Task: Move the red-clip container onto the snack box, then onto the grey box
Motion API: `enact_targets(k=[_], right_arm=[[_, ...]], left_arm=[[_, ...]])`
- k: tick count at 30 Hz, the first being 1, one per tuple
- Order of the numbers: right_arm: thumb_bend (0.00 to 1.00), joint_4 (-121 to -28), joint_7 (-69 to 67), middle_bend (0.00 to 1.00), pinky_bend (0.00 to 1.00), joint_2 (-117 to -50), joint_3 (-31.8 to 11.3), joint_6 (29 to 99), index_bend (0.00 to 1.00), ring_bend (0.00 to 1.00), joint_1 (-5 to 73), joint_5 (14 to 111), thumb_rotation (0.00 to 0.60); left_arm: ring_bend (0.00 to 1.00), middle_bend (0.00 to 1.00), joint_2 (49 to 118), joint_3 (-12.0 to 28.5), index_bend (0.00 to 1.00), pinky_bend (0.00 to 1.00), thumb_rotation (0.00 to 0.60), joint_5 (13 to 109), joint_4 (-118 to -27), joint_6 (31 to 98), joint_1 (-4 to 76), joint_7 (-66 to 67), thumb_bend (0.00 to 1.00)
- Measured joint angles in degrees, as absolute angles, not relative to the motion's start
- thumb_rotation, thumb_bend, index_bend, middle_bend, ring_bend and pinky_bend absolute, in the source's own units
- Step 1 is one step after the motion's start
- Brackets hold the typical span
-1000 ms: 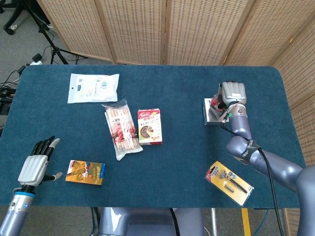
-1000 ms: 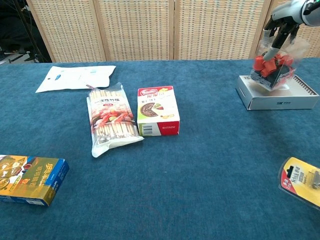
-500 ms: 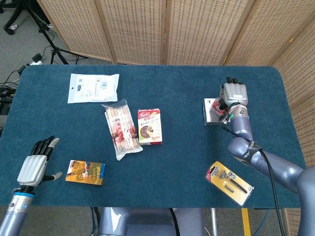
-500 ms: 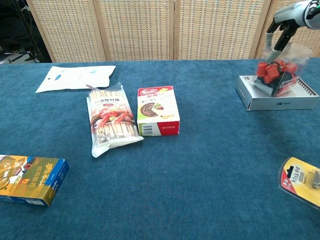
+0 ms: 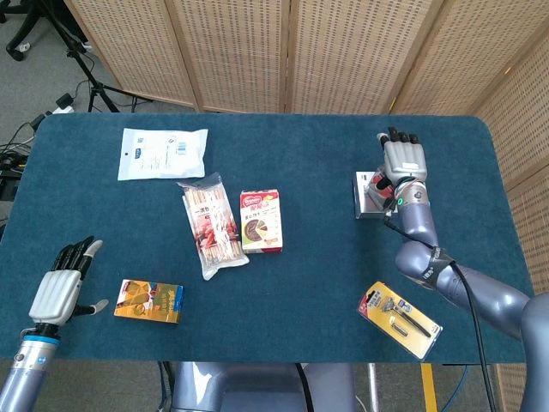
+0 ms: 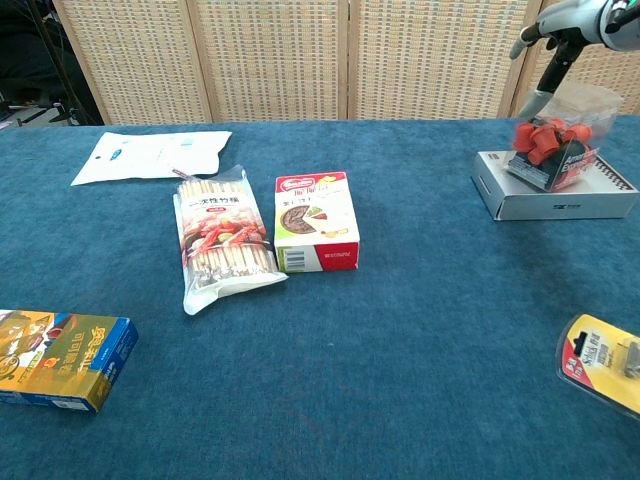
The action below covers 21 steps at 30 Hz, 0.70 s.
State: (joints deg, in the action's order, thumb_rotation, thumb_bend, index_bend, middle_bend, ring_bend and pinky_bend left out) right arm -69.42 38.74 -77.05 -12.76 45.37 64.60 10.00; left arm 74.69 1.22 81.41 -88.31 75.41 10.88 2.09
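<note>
Container [image 6: 553, 150] resting on grey box [image 6: 556, 194], final placement apparently done; right hand [image 5: 403, 159] fingers spread, holding nothing.

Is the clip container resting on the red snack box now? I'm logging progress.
No, the clip container sits on the grey box, far from the snack box.

You have the clear plastic container of red clips [image 6: 551, 147] sitting on top of the flat grey box [image 6: 560, 197] at the far right of the table; in the head view the container [image 5: 375, 183] is mostly hidden. It sits tilted rather than square to the box, its red clips heaped inside with a dark base showing. Your red-and-white cardboard snack box [image 6: 316, 221] lies flat near the table's middle, printed face up, well apart from the grey box [image 5: 367, 204].
</note>
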Motion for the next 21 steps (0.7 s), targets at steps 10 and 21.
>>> enact_targets(k=[10,21], right_arm=[[0.00,-82.0,43.4,0.00,0.00,-72.8,-13.1,52.5,0.00,0.00,66.0,8.2,0.600],[0.00,-104.5,43.8,0.00,0.00,-65.3,-12.1,65.5,0.00,0.00,62.9,20.9,0.600]], left_arm=[[0.00,0.00,74.3,1.7,0.00,0.00,0.600,81.3,-88.2,76.0,10.7,0.4,0.10],[0.00,0.00,74.2,1.8,0.00,0.00,0.600,82.3,-88.4,77.8,10.3,1.5,0.10]])
